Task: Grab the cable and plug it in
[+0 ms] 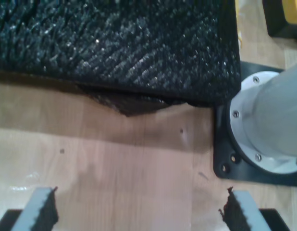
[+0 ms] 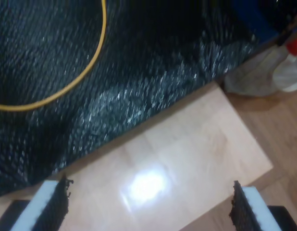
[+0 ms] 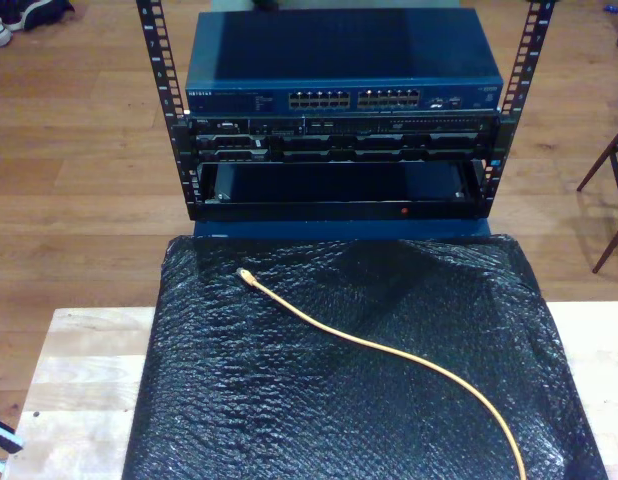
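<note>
Two grippers, my first gripper and my second gripper, hang with fingers spread wide and holding nothing above the wooden tabletop, while beyond them the cable lies across the black mat, its plug toward the network rack.

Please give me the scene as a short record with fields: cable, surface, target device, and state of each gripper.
cable: yellow-orange cable lying loose on the mat, its plug tip toward the rack
surface: black textured mat over a wooden table
target device: blue network switch in the rack, ports facing the mat
my first gripper: open, holds nothing
my second gripper: open, holds nothing
</note>
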Controlling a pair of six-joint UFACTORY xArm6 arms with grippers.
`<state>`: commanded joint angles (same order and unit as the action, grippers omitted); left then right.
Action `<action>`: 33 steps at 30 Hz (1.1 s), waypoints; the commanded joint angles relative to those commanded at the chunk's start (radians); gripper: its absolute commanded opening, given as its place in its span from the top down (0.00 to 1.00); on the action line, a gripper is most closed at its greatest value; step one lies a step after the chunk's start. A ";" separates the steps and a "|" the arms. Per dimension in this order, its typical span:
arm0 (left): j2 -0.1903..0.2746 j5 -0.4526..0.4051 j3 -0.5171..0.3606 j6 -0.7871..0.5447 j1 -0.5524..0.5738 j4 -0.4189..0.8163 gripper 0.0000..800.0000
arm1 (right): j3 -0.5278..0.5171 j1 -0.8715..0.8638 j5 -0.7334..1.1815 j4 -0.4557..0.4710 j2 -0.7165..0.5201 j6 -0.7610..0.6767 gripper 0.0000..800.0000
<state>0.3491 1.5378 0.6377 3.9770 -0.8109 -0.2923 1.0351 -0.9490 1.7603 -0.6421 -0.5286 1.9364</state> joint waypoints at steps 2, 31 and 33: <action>0.003 0.005 0.000 0.020 0.003 -0.014 0.00 | 0.012 0.029 0.002 0.000 0.000 -0.041 0.00; 0.021 -0.021 -0.009 0.124 0.075 -0.058 0.00 | 0.078 0.798 -0.407 -0.078 0.155 -0.516 0.01; 0.021 -0.021 -0.009 0.124 0.075 -0.058 0.00 | 0.100 0.842 -0.427 -0.074 0.183 -0.539 0.01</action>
<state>0.3705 1.5163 0.6285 4.1013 -0.7357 -0.3506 1.1348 -0.1066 1.3337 -0.7158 -0.3460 1.3978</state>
